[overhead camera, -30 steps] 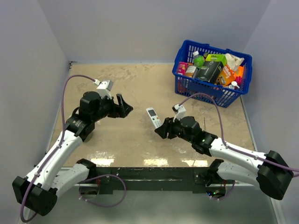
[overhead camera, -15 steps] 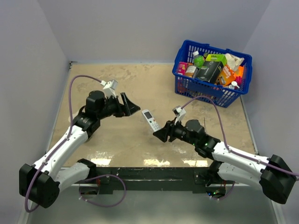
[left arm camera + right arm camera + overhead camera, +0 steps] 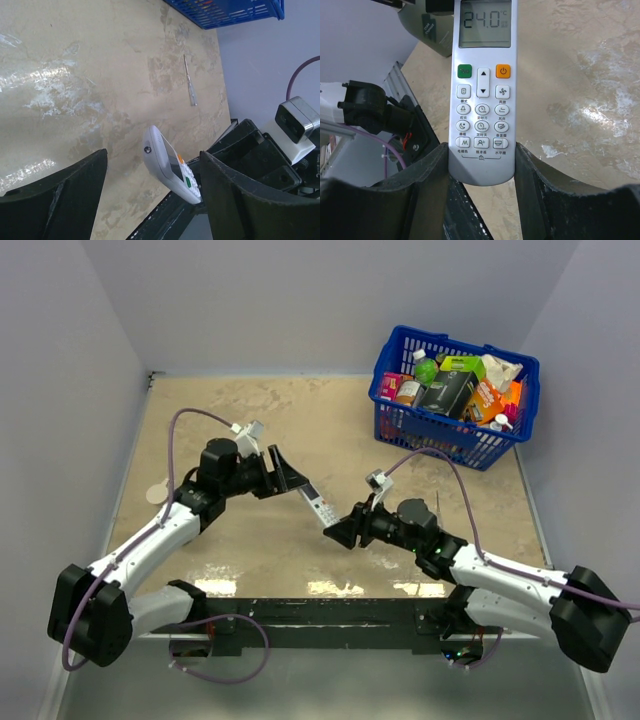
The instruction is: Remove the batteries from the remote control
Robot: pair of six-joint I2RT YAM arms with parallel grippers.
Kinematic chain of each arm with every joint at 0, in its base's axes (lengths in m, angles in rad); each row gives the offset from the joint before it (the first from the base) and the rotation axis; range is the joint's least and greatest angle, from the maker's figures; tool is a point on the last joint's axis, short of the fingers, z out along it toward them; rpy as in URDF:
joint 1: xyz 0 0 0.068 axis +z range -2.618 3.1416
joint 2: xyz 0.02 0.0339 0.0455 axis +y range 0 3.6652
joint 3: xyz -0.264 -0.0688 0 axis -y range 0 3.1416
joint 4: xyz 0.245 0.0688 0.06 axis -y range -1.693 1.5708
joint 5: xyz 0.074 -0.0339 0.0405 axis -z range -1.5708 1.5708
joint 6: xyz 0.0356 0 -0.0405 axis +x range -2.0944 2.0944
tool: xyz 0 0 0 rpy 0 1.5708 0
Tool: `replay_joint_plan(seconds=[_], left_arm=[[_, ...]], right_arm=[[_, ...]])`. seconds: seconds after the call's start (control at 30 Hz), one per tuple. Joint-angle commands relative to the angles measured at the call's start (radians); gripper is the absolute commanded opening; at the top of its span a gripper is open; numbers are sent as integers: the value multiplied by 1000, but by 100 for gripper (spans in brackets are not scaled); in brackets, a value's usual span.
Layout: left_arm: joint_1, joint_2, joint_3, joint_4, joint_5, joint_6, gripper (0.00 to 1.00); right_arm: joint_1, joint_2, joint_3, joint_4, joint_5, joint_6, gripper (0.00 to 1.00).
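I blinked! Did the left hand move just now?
Yes. The left hand slid right, toward the right hand, and is now open around the remote control that the right hand holds.

One remote control (image 3: 318, 505), one blue basket (image 3: 440, 430), one thin stick (image 3: 189, 80), and two: left pincer (image 3: 284, 472), right pincer (image 3: 340, 531).

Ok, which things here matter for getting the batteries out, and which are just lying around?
Job: remote control, held in the right gripper; open left gripper near it; batteries not visible.
Lying about: blue basket; thin tool on the table.
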Motion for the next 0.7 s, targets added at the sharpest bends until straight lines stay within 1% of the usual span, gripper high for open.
replay_joint_plan(seconds=[0.0, 0.13, 0.23, 0.27, 0.3, 0.33, 0.37, 0.4, 0.43, 0.53, 0.57, 0.63, 0.67], left_arm=[[-20, 24, -42, 120, 51, -67, 77], [-26, 22, -88, 179, 63, -113, 72], [-28, 21, -99, 191, 69, -130, 64], [-28, 19, -98, 187, 69, -131, 58], [-28, 22, -99, 185, 68, -134, 55], [-28, 25, -101, 184, 69, -133, 50], [-28, 27, -101, 182, 71, -131, 41], [-28, 33, -104, 177, 71, -128, 38], [-28, 36, -104, 170, 69, -127, 33], [-28, 56, -102, 136, 57, -119, 11], [-28, 62, -98, 113, 53, -121, 0], [-28, 81, -84, 98, 53, -121, 0], [-28, 84, -76, 76, 45, -121, 0]], right_arm=[[1, 11, -1, 140, -32, 33, 27], [1, 35, -7, 169, -49, 53, 27], [2, 51, -7, 160, -49, 42, 29], [2, 58, -4, 153, -44, 32, 31], [2, 64, -1, 128, -42, 24, 32], [2, 69, 15, 110, -41, 16, 35], [1, 75, 22, 90, -35, 3, 38], [2, 83, 30, 56, -24, -1, 41], [2, 89, 42, 44, -18, -5, 47], [2, 95, 68, -21, 33, -24, 56], [4, 95, 78, -44, 48, -36, 61], [7, 91, 107, -111, 103, -45, 68], [10, 91, 116, -133, 128, -59, 76]])
